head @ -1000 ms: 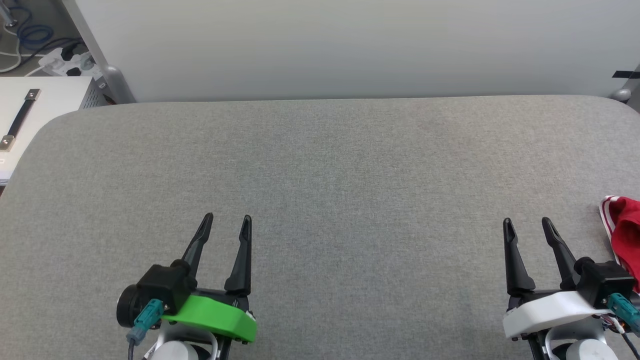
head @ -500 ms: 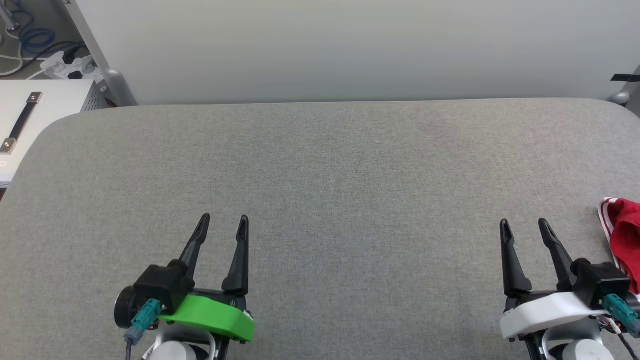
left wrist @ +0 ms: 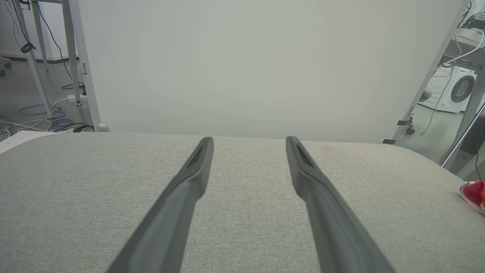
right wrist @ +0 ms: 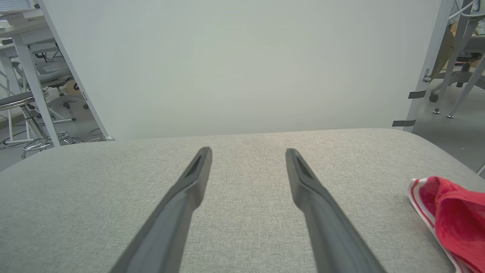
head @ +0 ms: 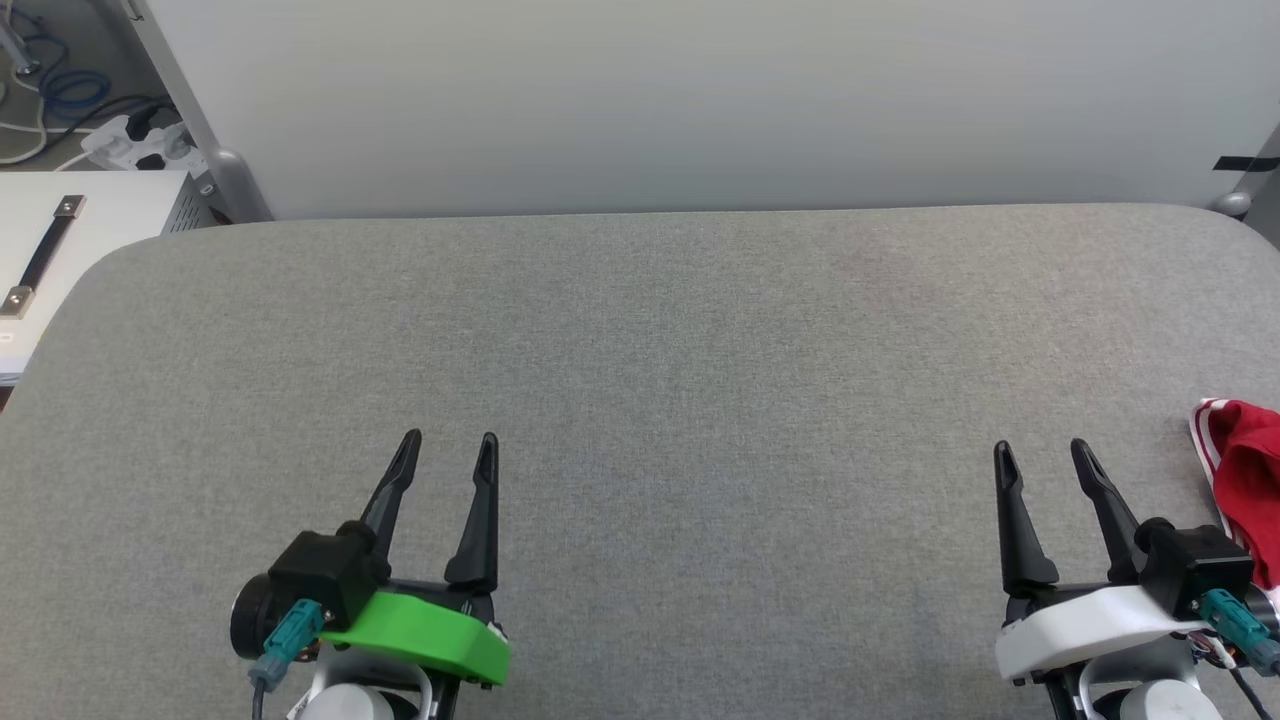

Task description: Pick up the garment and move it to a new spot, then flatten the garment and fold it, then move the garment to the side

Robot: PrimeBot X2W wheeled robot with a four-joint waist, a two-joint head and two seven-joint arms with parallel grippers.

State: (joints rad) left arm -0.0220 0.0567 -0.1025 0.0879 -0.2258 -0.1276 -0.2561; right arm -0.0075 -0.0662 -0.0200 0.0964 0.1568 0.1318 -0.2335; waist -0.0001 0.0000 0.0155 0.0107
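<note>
Bright, even, diffuse light. Shadows on the grey counter (head: 700,350) are faint and soft. The head view is sharp. In both wrist views the counter's far edge bows and the fingers (left wrist: 166,231) blur toward the lens.

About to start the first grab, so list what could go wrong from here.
The garment lies bunched near the right edge of the table, cut off by the head view's border; a poor pinch might drag it off.
It sits to the right of the open right hand, so a sideways reach could catch only the striped trim.
The open left hand is far away and likely cannot help at first.
</note>
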